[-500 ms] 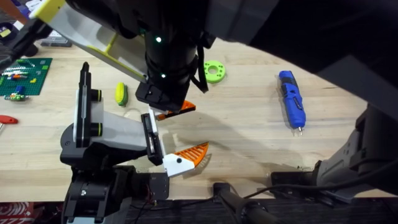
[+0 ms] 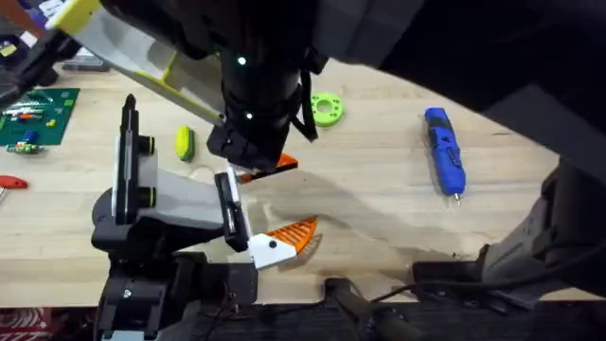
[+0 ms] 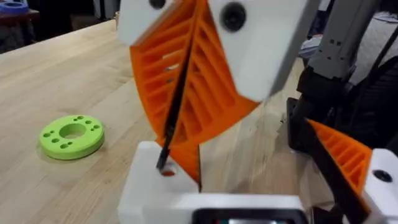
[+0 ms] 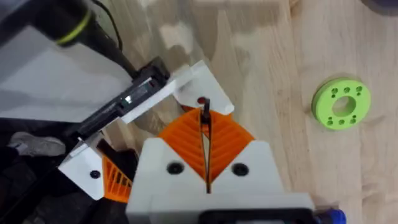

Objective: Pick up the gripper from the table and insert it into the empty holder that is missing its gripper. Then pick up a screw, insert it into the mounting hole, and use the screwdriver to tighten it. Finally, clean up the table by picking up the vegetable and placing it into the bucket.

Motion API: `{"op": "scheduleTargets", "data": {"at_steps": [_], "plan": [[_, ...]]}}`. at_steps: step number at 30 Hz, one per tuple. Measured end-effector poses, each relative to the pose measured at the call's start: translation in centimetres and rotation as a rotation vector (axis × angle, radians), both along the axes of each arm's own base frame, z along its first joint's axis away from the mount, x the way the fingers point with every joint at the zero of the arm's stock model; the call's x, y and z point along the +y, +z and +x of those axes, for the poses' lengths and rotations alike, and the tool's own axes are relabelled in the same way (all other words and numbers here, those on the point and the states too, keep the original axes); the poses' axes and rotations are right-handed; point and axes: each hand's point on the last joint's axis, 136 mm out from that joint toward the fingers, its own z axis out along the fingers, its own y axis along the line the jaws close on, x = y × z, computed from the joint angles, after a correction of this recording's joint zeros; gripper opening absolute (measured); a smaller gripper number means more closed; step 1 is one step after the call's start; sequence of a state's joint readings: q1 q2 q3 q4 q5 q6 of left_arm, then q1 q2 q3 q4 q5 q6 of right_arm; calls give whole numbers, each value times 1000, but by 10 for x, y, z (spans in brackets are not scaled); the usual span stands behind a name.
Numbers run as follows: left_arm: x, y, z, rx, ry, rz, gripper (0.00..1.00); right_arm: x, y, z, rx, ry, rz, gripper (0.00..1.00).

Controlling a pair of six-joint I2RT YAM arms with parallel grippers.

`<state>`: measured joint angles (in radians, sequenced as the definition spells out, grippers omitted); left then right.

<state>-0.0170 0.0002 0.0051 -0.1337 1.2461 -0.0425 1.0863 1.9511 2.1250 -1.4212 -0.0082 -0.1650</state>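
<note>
Gripper: the gripper [image 4: 214, 93] looks seated at the end of the holder [image 4: 130, 106], its white base directly under my right hand [image 4: 205, 134].
Mounting hole: a small red-rimmed opening [image 4: 200, 101] in that base, just past my fingertips.
Hand: my orange pads are pressed together on a thin black shaft, which I take to be the screw [image 3: 176, 112], tip at the hole.
Fixed finger: the holder's other ribbed finger [image 4: 115, 177] sits off to one side of my hand, apart from it.
Screwdriver: the screwdriver [image 2: 445, 163] lies well apart from my hand on the tabletop [image 2: 379, 208].
Risk: the shaft leans slightly. If I push while tilted, it may jam or skid off the rim.
Risk: letting go before it has caught could tip it out and send it rolling.
</note>
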Motion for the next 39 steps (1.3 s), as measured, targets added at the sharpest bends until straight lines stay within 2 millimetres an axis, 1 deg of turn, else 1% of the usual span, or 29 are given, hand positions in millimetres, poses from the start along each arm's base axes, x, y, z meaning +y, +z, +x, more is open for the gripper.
{"op": "scheduleTargets", "data": {"at_steps": [24,39], "plan": [[0,0,0,0,0,0,986,-2,-1,-1,6,0,-10,11],[0,0,0,0,0,0,986,1,0,-3,15,3,6,11]]}}
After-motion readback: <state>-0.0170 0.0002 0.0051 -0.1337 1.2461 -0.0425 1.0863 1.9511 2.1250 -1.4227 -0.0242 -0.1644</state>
